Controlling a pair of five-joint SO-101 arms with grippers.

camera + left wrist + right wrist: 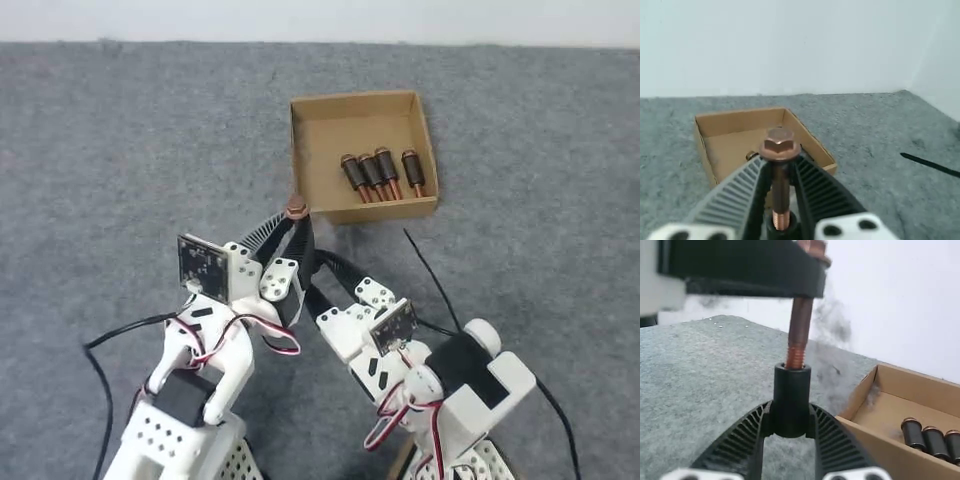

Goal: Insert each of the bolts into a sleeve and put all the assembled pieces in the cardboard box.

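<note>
A copper bolt [779,172] with a hex head stands upright, and my left gripper [780,170] is shut on its shank just under the head. Its threaded tip sits in the mouth of a black sleeve [790,400], which my right gripper [789,422] is shut on. In the high view the bolt [296,209] and both grippers meet just off the near left corner of the cardboard box [300,135]. Several assembled pieces [380,175] lie side by side in the box, also seen from the right wrist as dark sleeves [932,440].
Grey carpet covers the table. A thin black cable [430,270] runs across it to the right of the arms, below the box. Another black cable [100,370] loops at the left. A white wall stands behind the table.
</note>
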